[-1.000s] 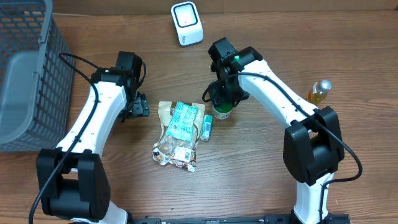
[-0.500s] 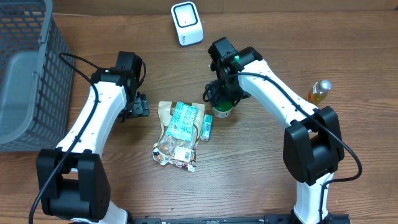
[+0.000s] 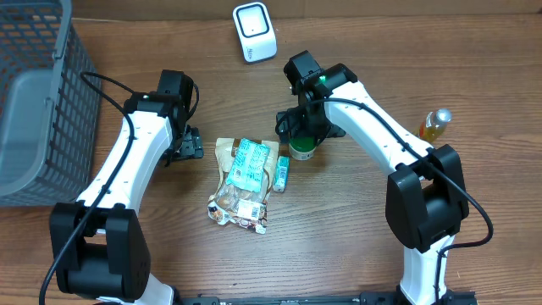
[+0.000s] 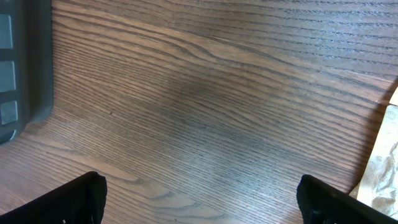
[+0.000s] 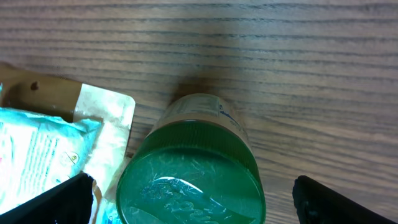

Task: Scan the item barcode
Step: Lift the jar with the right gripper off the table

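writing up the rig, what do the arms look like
The left arm and right arm have white links, black joints and a black cable each. A green light glows at the right wrist. The left gripper and right gripper are black.

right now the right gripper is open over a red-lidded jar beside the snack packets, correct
No: the lid is green, not red, as the right wrist view shows. Otherwise right: the right gripper is open over the jar, which stands beside the snack packets.
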Controlling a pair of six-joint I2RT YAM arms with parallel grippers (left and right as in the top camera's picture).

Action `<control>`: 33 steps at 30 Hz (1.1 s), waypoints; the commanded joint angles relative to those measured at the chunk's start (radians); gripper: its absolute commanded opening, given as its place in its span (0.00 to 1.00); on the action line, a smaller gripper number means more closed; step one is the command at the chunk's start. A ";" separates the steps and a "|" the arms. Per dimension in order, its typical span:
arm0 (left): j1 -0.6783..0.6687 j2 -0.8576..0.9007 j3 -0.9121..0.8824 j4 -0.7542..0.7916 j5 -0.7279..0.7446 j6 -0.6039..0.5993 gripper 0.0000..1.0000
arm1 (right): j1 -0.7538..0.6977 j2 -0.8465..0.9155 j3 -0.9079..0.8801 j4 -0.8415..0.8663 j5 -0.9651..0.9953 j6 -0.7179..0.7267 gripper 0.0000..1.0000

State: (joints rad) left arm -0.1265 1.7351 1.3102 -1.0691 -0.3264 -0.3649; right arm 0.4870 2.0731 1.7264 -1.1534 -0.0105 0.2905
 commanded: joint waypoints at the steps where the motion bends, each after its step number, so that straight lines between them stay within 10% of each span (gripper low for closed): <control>1: 0.002 -0.019 0.018 0.001 -0.013 -0.013 1.00 | 0.005 0.000 -0.005 -0.006 0.009 0.103 1.00; 17: 0.002 -0.019 0.018 0.001 -0.013 -0.013 1.00 | 0.020 0.000 -0.005 -0.019 0.010 0.200 1.00; 25: 0.002 -0.019 0.018 0.001 -0.013 -0.014 1.00 | 0.020 0.000 -0.005 -0.018 0.010 0.200 0.82; 33: 0.002 -0.019 0.018 0.001 -0.013 -0.014 1.00 | 0.020 0.011 -0.005 0.000 0.011 0.200 0.93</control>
State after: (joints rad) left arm -0.1265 1.7351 1.3102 -1.0691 -0.3264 -0.3649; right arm 0.5041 2.0731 1.7264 -1.1652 -0.0105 0.4900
